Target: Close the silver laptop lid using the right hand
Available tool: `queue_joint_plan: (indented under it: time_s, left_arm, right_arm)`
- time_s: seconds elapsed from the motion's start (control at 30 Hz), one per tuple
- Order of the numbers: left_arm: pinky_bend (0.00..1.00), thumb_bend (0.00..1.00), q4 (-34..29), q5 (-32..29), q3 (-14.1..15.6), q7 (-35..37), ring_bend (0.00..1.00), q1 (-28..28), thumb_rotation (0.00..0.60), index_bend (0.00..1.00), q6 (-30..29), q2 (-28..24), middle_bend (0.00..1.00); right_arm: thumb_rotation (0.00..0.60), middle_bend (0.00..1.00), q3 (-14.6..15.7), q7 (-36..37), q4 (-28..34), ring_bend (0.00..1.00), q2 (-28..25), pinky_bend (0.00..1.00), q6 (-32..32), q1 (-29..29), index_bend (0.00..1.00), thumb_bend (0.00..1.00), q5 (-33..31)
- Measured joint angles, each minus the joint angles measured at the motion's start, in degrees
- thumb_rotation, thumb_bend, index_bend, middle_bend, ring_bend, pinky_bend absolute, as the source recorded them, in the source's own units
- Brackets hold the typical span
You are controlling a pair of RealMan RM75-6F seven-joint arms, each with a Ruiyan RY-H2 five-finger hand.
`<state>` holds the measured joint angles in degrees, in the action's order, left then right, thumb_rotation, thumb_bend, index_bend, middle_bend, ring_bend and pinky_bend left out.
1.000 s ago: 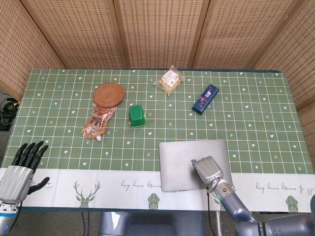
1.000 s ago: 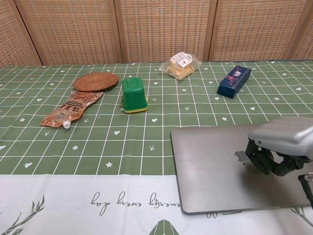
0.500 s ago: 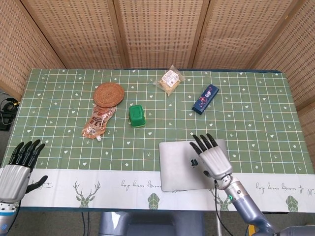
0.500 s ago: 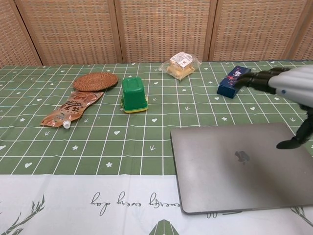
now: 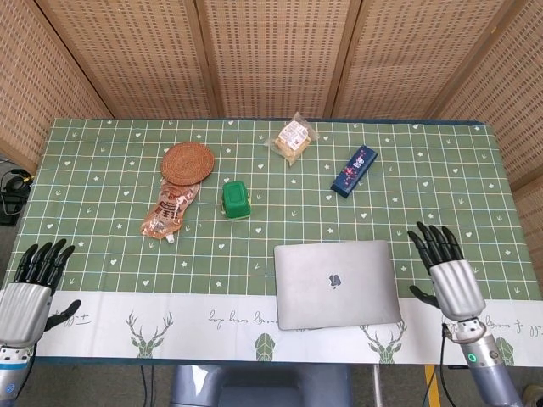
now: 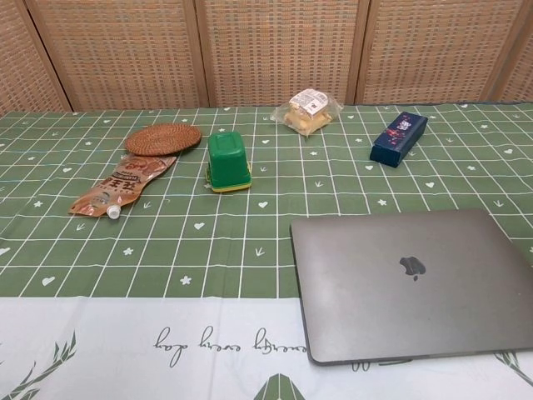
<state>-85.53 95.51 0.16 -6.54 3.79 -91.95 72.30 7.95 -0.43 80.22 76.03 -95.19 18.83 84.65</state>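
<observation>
Silver laptop [image 5: 337,283], lid shut flat, lower centre-right on the table [image 5: 102,170]. Right hand [image 5: 448,276] just beside it, lower right, fingers spread, holding nothing. Left hand [image 5: 30,284] lower left, likewise spread and empty.

Neither hand appears in the chest view. In the head view, the left robotic hand with black fingers and silver back [image 5: 30,292] is cut off at the wrist by the bottom edge. The right robotic hand [image 5: 447,273] shows down to the forearm, which the bottom edge crops. In the chest view, the closed silver laptop [image 6: 412,283] runs past the right edge. Print on the orange-brown snack pouch [image 5: 168,210] and the dark blue rectangular box [image 5: 354,170] is too small to read.
</observation>
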Motion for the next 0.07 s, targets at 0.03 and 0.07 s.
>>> queue_joint_plan:
  time_s: [0.03, 0.07]
  left_arm:
    - [0.00, 0.17, 0.1, -0.1, -0.1, 0.0, 0.00, 0.0, 0.600, 0.00, 0.0, 0.1, 0.00]
    - [0.00, 0.17, 0.3, -0.3, -0.1, 0.1, 0.00, 0.0, 0.600, 0.00, 0.0, 0.2, 0.00]
  right_arm:
    - [0.600, 0.00, -0.4, 1.2, -1.0, 0.00, 0.3, 0.00, -0.4, -0.8, 0.00, 0.16, -0.1]
    - [0.600, 0.00, -1.0, 2.5, -2.1, 0.00, 0.6, 0.00, -0.8, -1.8, 0.00, 0.16, -0.3]
